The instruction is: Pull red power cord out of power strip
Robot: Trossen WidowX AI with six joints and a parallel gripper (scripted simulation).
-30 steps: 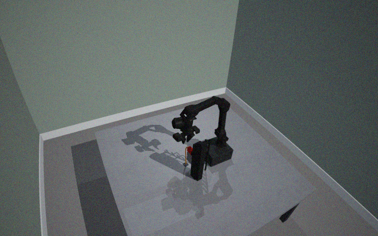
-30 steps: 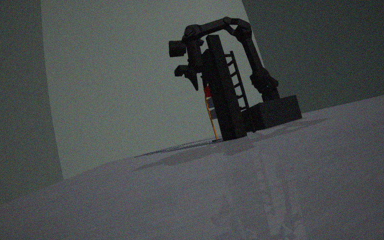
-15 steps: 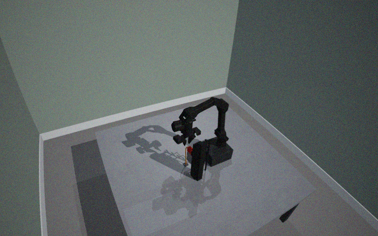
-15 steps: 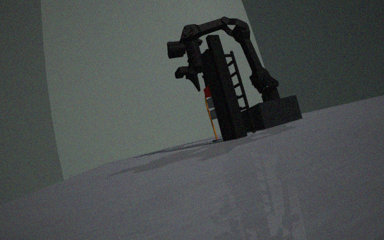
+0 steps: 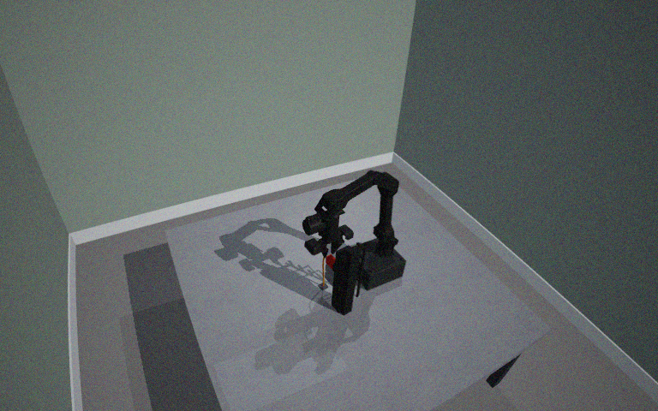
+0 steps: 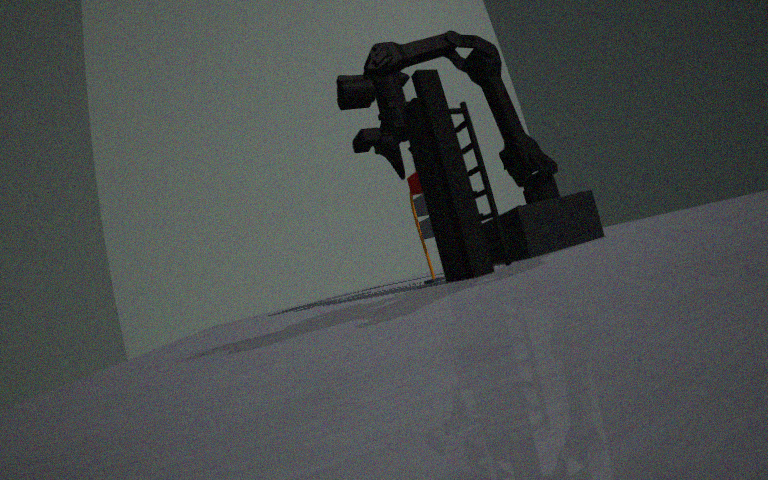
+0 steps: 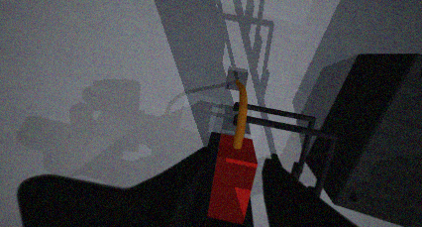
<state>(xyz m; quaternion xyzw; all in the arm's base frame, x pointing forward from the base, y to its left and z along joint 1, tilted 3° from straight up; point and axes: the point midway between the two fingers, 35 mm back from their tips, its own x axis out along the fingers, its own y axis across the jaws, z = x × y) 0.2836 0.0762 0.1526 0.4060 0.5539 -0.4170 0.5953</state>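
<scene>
The red plug (image 5: 331, 261) (image 6: 415, 183) (image 7: 233, 177) is high up beside a tall black column (image 5: 342, 285) (image 6: 444, 178). Its orange cord (image 5: 323, 272) (image 6: 422, 237) (image 7: 243, 105) hangs down to a small grey block on the table. I cannot tell for certain which part is the power strip; how the plug is seated is hidden. My gripper (image 5: 331, 250) (image 6: 403, 177) (image 7: 236, 159) points down, close above the plug. Its fingers are part open and hold nothing. In the wrist view the plug shows between them; whether a finger touches it is unclear.
Two grey blocks (image 6: 421, 205) (image 6: 427, 228) are below the plug. A thin black ladder-like frame (image 6: 477, 160) (image 7: 284, 125) stands near the column. The arm's base (image 5: 383, 267) (image 6: 561, 226) is behind. Walls rise beyond the table.
</scene>
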